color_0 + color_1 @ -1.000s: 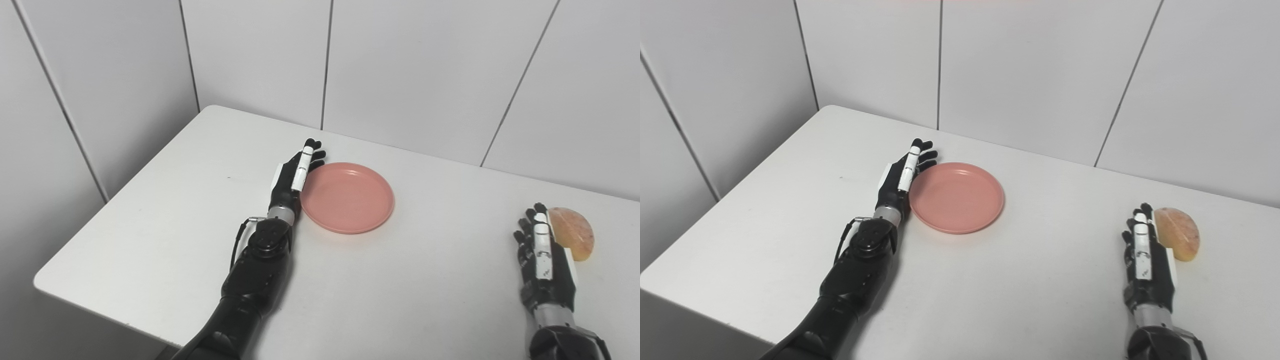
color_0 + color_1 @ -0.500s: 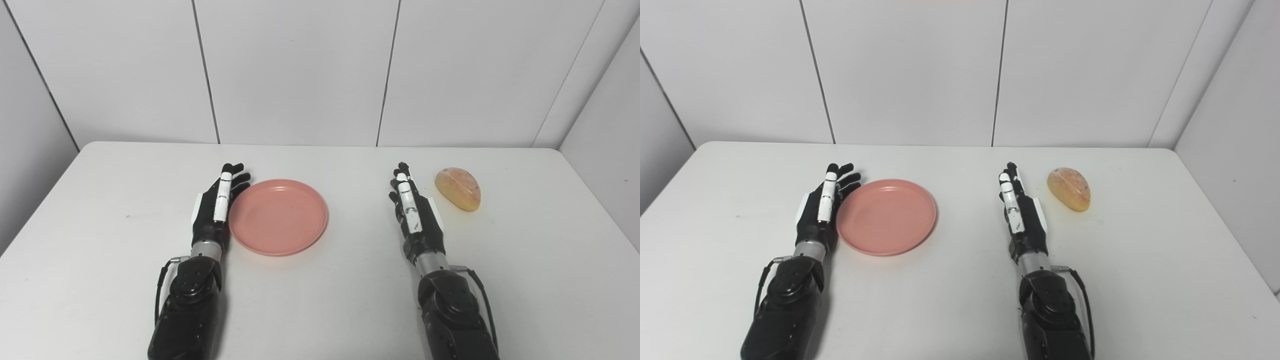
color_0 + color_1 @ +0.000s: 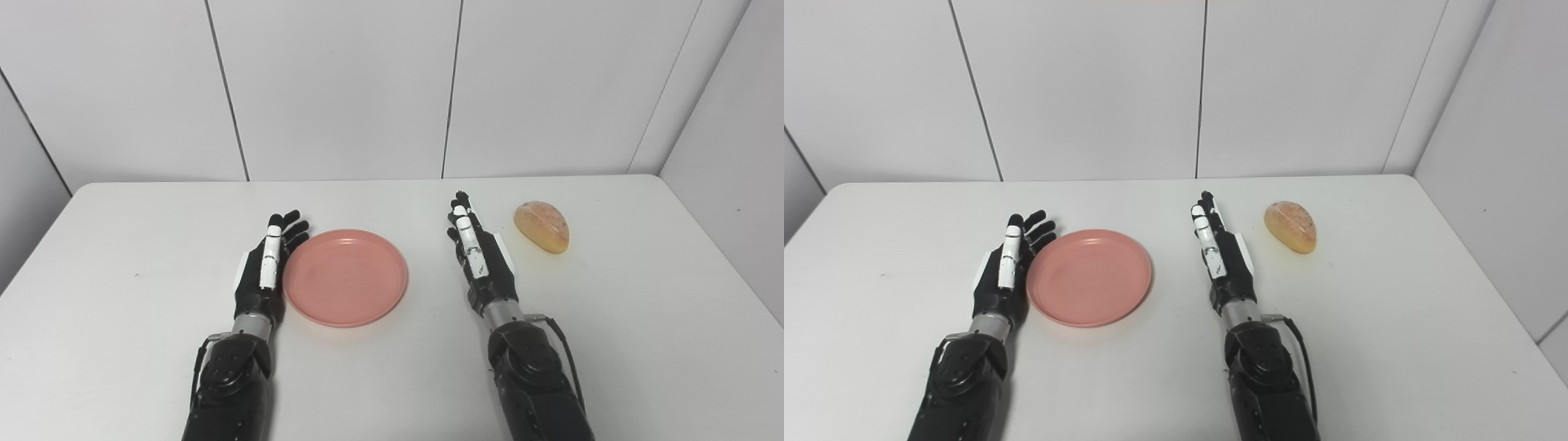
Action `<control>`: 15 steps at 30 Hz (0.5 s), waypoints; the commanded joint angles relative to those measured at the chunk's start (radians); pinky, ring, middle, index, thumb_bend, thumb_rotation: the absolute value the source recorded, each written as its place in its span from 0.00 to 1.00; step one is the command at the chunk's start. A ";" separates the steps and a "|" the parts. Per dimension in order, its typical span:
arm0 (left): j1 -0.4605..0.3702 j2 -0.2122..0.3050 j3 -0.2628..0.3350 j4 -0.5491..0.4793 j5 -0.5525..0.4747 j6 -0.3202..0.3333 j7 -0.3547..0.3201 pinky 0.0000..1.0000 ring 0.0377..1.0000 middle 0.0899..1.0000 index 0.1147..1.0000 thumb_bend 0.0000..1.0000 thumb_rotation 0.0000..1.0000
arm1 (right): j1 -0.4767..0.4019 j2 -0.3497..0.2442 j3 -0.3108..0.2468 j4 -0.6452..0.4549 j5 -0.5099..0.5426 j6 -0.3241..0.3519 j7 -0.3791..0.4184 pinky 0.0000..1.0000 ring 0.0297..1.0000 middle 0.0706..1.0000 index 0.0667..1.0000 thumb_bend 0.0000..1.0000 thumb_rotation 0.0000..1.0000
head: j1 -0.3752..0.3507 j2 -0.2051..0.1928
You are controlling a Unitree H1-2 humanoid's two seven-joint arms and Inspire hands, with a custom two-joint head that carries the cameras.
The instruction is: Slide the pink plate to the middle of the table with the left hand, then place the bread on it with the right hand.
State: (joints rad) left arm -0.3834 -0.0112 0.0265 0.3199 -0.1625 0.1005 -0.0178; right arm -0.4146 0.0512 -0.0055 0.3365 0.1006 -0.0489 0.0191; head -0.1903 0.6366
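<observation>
The pink plate [image 3: 345,277] lies flat on the white table, a little left of the middle. My left hand [image 3: 264,267] stands edge-on against the plate's left rim, open, fingers stretched forward, holding nothing. The bread [image 3: 542,226], a golden oval roll, rests on the table at the right rear. My right hand [image 3: 481,263] stands edge-on to the left of the bread with a clear gap between them, open and holding nothing. The same layout shows in the right eye view, with the plate [image 3: 1089,276] and the bread [image 3: 1290,226].
The white table [image 3: 122,245] is bounded by white panelled walls at the back and on the right. Its right edge runs close to the side wall [image 3: 723,153].
The camera has swung from a left-angled view to a head-on one, so the whole picture shifted. Against the table, the plate and left hand have moved a little right and the right hand a little left; the bread looks much the same.
</observation>
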 commanded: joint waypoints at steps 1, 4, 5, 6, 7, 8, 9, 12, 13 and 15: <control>0.005 -0.018 -0.013 -0.013 -0.014 0.048 -0.024 0.91 0.87 0.84 0.82 0.62 1.00 | -0.040 0.000 0.003 -0.038 0.004 -0.021 0.017 1.00 1.00 1.00 1.00 0.62 0.92 | 0.001 0.000; 0.012 -0.026 -0.017 -0.026 -0.010 0.063 -0.023 0.93 0.88 0.85 0.83 0.59 1.00 | -0.036 -0.005 0.008 -0.042 -0.006 -0.025 0.020 1.00 1.00 1.00 1.00 0.62 0.92 | 0.006 0.000; 0.012 -0.028 -0.017 -0.029 -0.010 0.068 -0.023 0.93 0.88 0.84 0.83 0.57 1.00 | -0.035 -0.006 0.009 -0.042 -0.008 -0.029 0.020 1.00 1.00 1.00 1.00 0.62 0.91 | 0.006 0.000; 0.013 -0.031 -0.016 -0.030 -0.012 0.075 -0.023 0.94 0.87 0.84 0.83 0.57 1.00 | -0.034 -0.009 0.012 -0.042 -0.012 -0.039 0.023 1.00 1.00 1.00 1.00 0.61 0.91 | 0.006 -0.001; 0.013 -0.034 -0.015 -0.031 -0.013 0.079 -0.023 0.94 0.88 0.84 0.83 0.56 1.00 | -0.034 -0.011 0.015 -0.042 -0.014 -0.045 0.025 1.00 1.00 1.00 1.00 0.61 0.91 | 0.006 -0.001; 0.013 -0.035 -0.013 -0.029 -0.015 0.079 -0.026 0.95 0.88 0.85 0.83 0.55 1.00 | -0.034 -0.014 0.018 -0.047 -0.021 -0.049 0.024 1.00 1.00 1.00 1.00 0.61 0.91 | 0.006 -0.003; 0.012 -0.036 -0.013 -0.028 -0.016 0.079 -0.028 0.95 0.88 0.85 0.83 0.54 1.00 | -0.034 -0.017 0.020 -0.050 -0.026 -0.051 0.024 1.00 1.00 1.00 1.00 0.62 0.91 | 0.006 -0.003; 0.011 -0.032 -0.012 -0.011 -0.010 0.046 -0.035 0.95 0.89 0.85 0.84 0.53 1.00 | -0.041 -0.033 0.025 -0.062 -0.087 -0.079 -0.009 1.00 1.00 1.00 1.00 0.61 0.92 | 0.009 -0.007; 0.011 -0.031 -0.012 -0.005 -0.008 0.028 -0.037 0.95 0.89 0.86 0.84 0.52 1.00 | -0.045 -0.042 0.024 -0.068 -0.099 -0.079 -0.013 1.00 1.00 1.00 1.00 0.62 0.92 | 0.010 -0.008; 0.011 -0.029 -0.010 0.005 -0.009 0.006 -0.044 0.94 0.90 0.87 0.84 0.52 1.00 | -0.058 -0.057 0.017 -0.067 -0.115 -0.092 -0.025 0.98 1.00 1.00 1.00 0.63 0.88 | 0.011 -0.009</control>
State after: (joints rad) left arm -0.3754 -0.0414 0.0175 0.3065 -0.1742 0.1151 -0.0464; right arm -0.4183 0.0145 0.0185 0.3003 0.0007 -0.0703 0.0061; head -0.1810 0.6289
